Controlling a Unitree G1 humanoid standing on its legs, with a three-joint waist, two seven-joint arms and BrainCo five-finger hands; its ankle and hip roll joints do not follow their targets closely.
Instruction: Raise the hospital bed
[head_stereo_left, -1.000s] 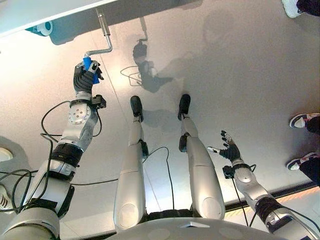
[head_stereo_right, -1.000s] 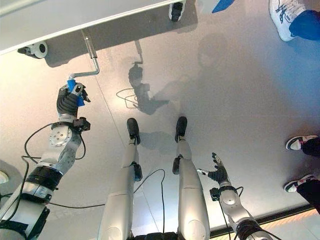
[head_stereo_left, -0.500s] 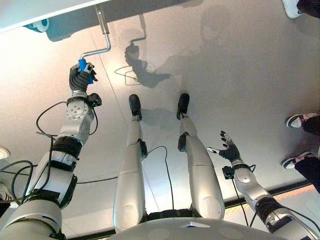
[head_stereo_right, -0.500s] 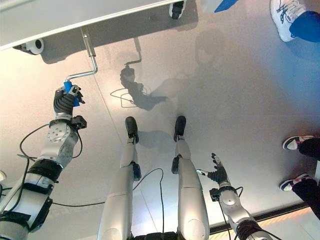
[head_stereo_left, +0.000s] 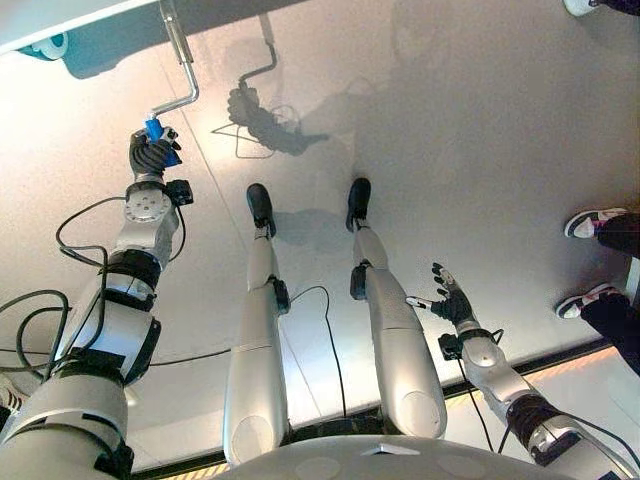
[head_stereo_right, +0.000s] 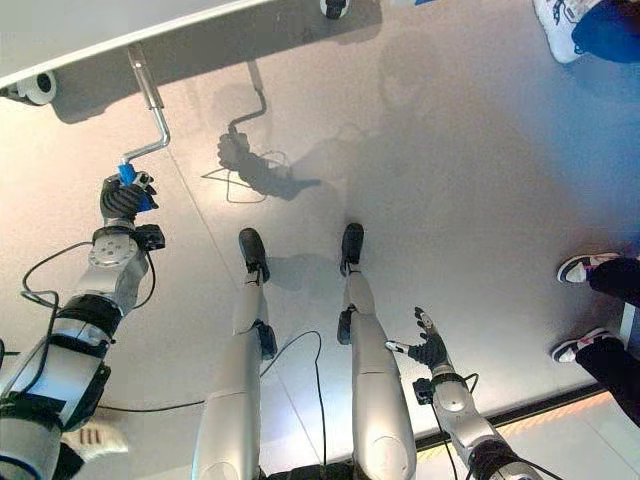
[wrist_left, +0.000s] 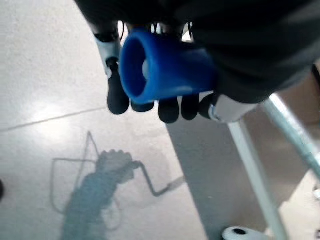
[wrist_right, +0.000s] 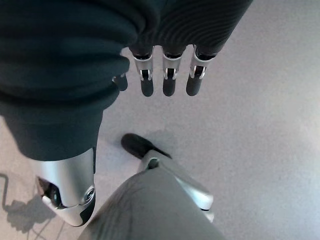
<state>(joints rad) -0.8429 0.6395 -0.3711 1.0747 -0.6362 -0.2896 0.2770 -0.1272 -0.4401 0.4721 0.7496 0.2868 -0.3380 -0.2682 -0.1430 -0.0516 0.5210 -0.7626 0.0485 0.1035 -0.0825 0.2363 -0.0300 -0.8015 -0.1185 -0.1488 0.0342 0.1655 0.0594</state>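
A silver crank juts from under the white hospital bed frame at the top left. Its blue handle sits at the crank's bent lower end. My left hand is shut on that blue handle, fingers curled round it. The metal shaft runs away past the hand toward the bed. My right hand hangs open over the floor at the lower right, fingers straight and holding nothing.
A bed caster shows under the frame at the top left, another caster further right. A person's shoes stand at the right edge, and another shoe at the top right. Grey floor spreads between.
My left hand has swung the blue handle down, turning the crank. The camera has shifted a little. The right hand stays put.
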